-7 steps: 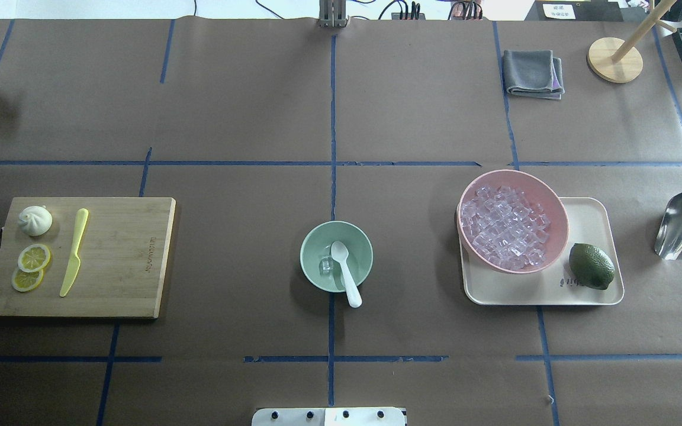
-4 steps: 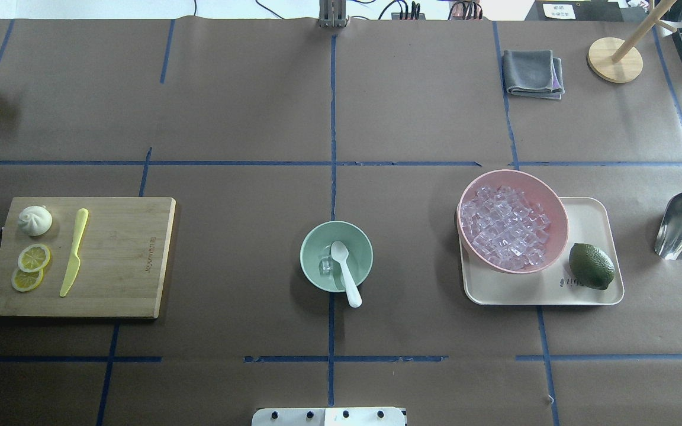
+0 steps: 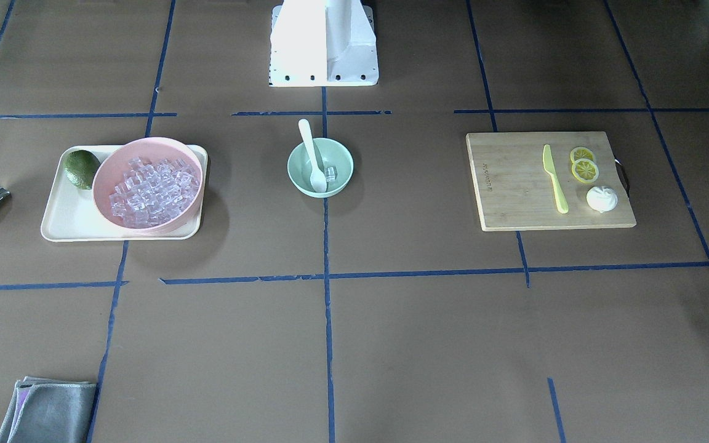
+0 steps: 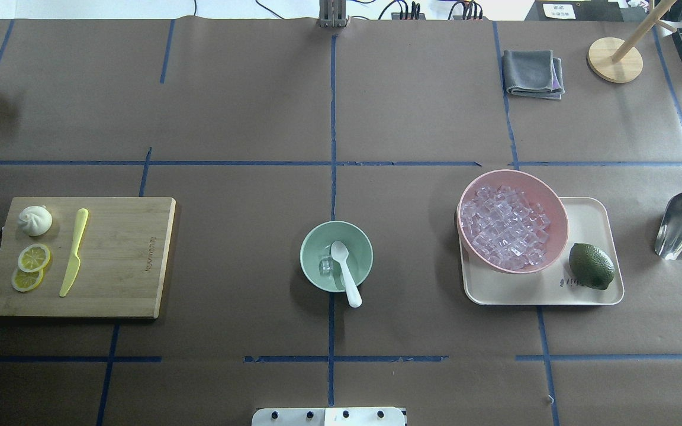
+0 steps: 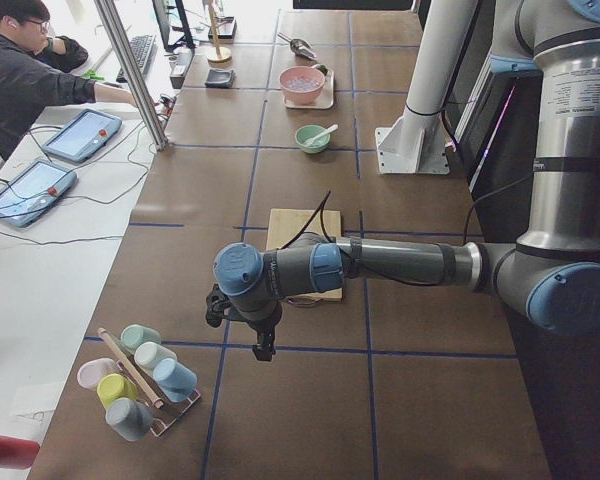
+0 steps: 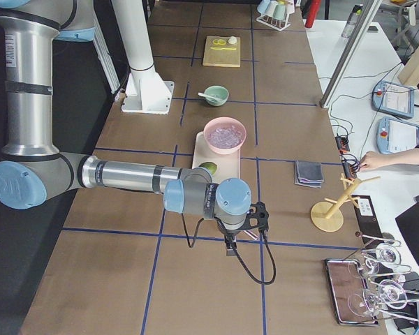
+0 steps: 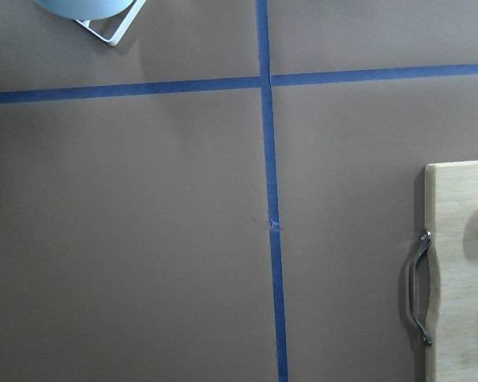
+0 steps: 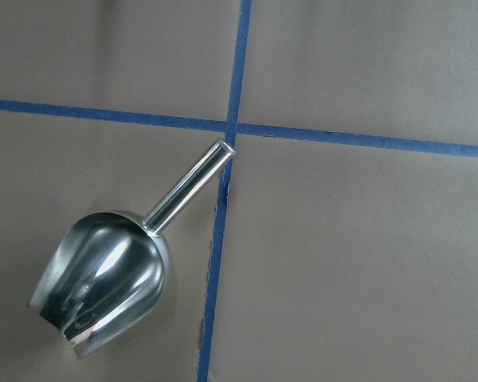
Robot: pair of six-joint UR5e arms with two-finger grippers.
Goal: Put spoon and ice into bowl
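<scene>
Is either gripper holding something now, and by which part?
No task thing is held: the spoon rests in the bowl beside the ice. The left gripper and right gripper hang far from them; their jaws are open and empty.

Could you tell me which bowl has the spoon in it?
The small mint-green bowl, with the white spoon; the larger pink bowl holds only ice cubes.

Robot lab, pretty clearly.
Big table [image 4: 246, 106] wrapped in brown paper with a blue tape grid [image 4: 333, 118], grey-and-blue industrial arms [image 5: 400, 262] by a white pedestal [image 5: 420, 100], and a white side bench [image 5: 20, 260] with touchscreen pendants [image 5: 78, 135], loose cables [image 5: 100, 195] and a person [image 5: 20, 75] sat at it. Keyboard [image 5: 140, 50] up at the far end too.
</scene>
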